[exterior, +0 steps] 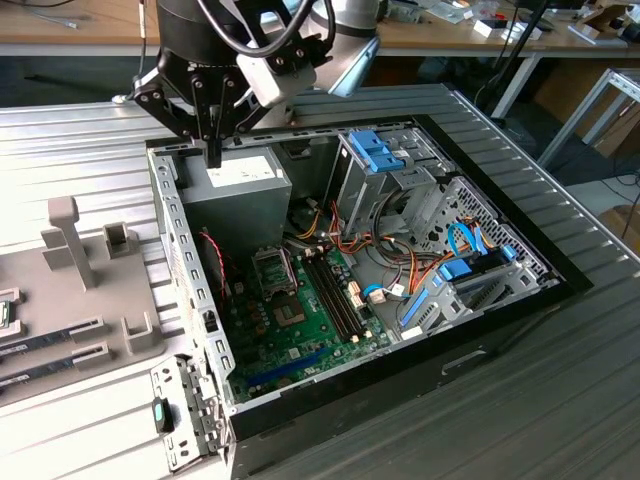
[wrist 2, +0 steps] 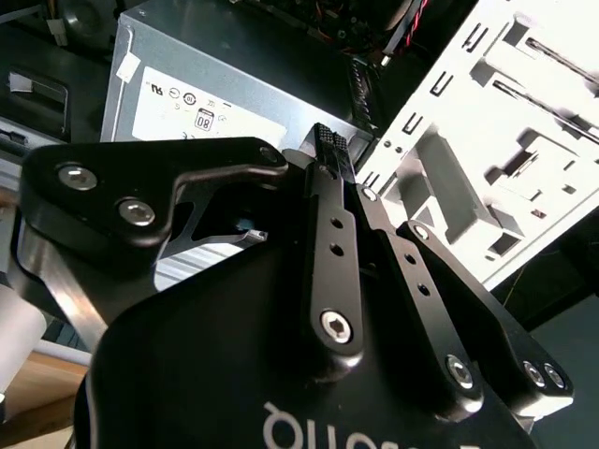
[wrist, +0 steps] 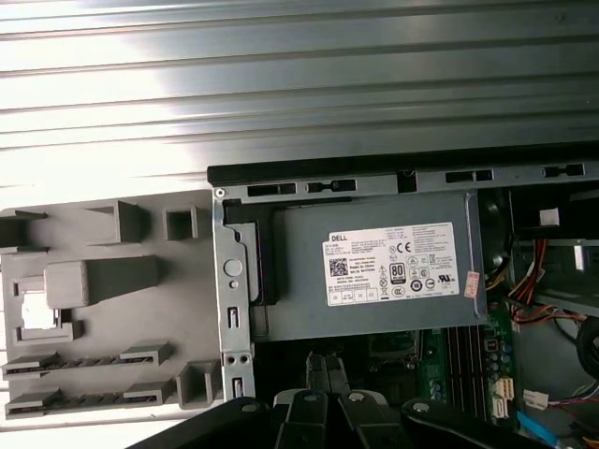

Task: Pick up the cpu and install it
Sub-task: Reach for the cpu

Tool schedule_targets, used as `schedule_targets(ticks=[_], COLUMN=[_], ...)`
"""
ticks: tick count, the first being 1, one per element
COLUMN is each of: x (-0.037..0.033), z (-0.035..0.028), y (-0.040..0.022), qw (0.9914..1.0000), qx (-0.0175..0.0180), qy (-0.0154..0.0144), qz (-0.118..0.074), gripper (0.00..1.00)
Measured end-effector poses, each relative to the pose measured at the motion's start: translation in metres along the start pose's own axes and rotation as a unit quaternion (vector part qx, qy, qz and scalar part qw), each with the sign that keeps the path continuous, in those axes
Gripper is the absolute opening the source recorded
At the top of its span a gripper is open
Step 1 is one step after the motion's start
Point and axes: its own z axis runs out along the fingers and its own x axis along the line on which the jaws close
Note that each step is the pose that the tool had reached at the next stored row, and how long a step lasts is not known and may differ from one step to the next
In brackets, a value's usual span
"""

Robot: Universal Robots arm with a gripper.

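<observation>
Where the claw (exterior: 213,155) hangs: above the grey metal power-supply box (exterior: 240,185) in the far corner of the black computer case (exterior: 480,345).
Claw fingers (wrist 2: 332,243): pressed together, gripping nothing.
Silver-topped square cpu (wrist: 39,313): in the grey plastic tray (wrist: 122,309) beside the case, at the exterior view's left.

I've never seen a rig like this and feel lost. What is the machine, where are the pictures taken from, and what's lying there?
It is a robot arm ending in a black two-fingered tool. The exterior view looks on from off the arm; both wrist views come from cameras riding on it. On the ribbed metal table lies an open computer case. The tool hangs above its grey power box, fingers together, holding nothing. Beside the case sits a grey parts holder with a small silvery chip in one pocket.
</observation>
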Motion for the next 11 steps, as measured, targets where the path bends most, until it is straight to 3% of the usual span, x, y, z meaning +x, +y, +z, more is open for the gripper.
schedule_targets(ticks=[11], x=[0.0069], z=[-0.0002], y=[-0.0005], qw=[1.0], qx=[0.0], qy=[0.0], qz=[0.0], gripper=[0.11])
